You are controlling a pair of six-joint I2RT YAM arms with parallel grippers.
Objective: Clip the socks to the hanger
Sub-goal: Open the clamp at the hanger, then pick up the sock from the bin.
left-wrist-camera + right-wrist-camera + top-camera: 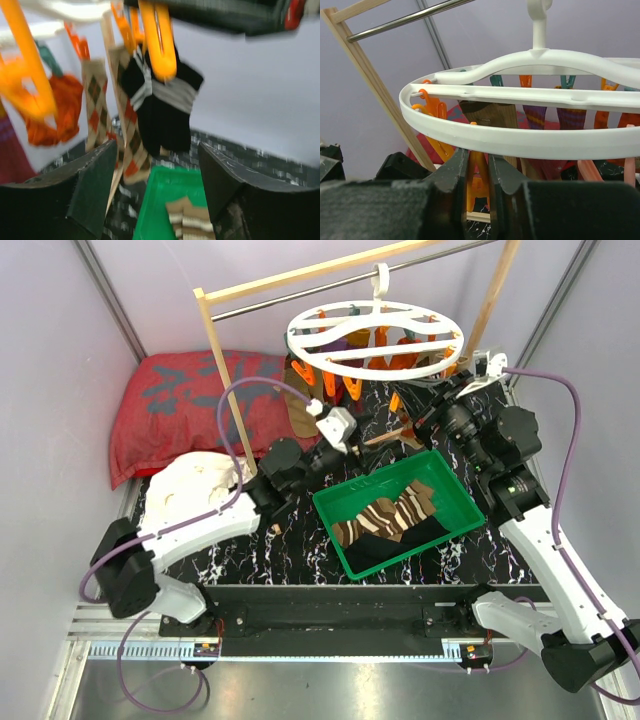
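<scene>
The hanger (375, 340), a white ring with orange and teal clips, hangs from the metal rod. In the right wrist view its rim (520, 140) fills the frame, and my right gripper (477, 155) is shut on an orange clip (479, 180) just under it. My left gripper (157, 150) stands open below a black sock with grey stripes (162, 107), which hangs from an orange clip (159, 45). Nothing is between its fingers. Argyle socks (95, 105) and an orange sock (55, 110) hang beside it. More socks (395, 515), striped and dark, lie in the green bin (455, 495).
The pale wooden frame (222, 370) with its metal rod carries the hanger. A red patterned pillow (170, 405) lies at the back left and a white cloth (195, 485) by the left arm. Purple walls close in on both sides.
</scene>
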